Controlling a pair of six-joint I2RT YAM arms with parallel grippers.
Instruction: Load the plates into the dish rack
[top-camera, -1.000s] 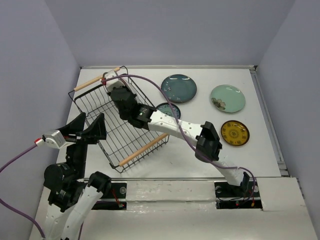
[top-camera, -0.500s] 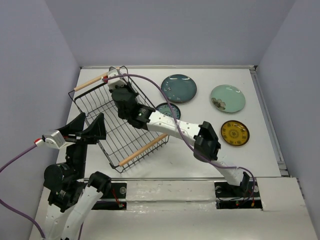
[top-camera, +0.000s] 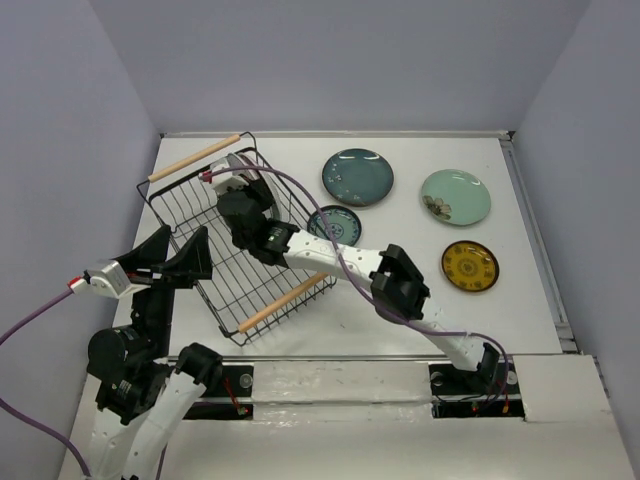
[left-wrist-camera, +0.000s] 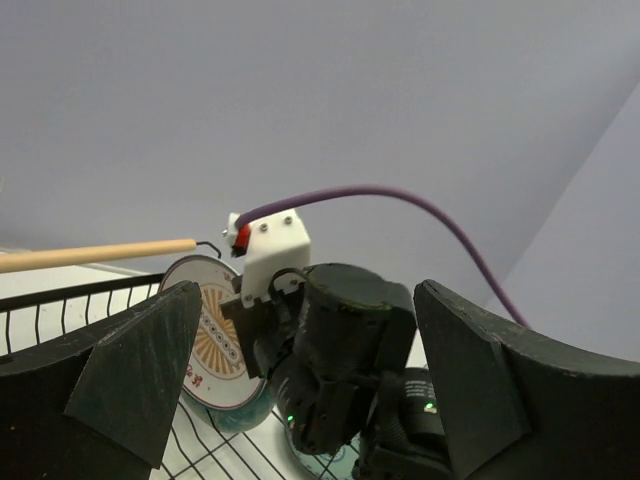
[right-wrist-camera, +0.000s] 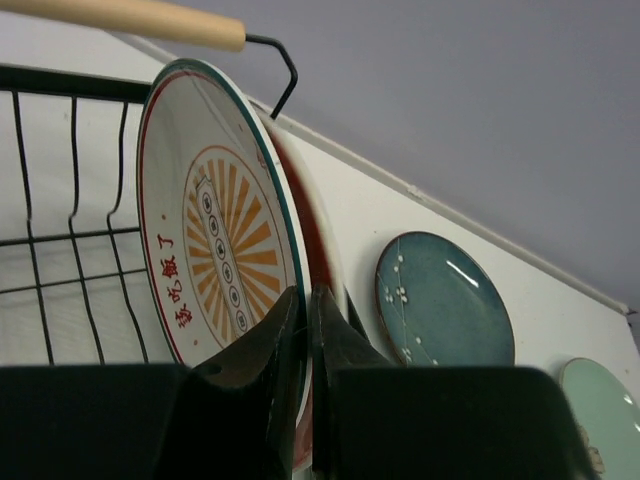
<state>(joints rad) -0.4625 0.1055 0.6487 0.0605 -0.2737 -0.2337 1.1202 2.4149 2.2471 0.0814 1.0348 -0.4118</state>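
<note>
- The right gripper (right-wrist-camera: 306, 330), clamped on the upright cream-orange sunburst ceramic plate (right-wrist-camera: 215, 250), has sunk from the 12 o'clock corner of the black wire dish rack (top-camera: 285, 300) deeper inside.
- The plate looks nearly seated; release seems next.
- The left gripper (top-camera: 185, 242) hovers at 9 o'clock, fingers apart and empty.

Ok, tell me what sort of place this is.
Probably a robot test cell in a lab, not a kitchen. Plain lavender walls box in a white table, the left arm and right arm are bolted at its near edge, and a dish rack and plates are laid out as props.
</note>
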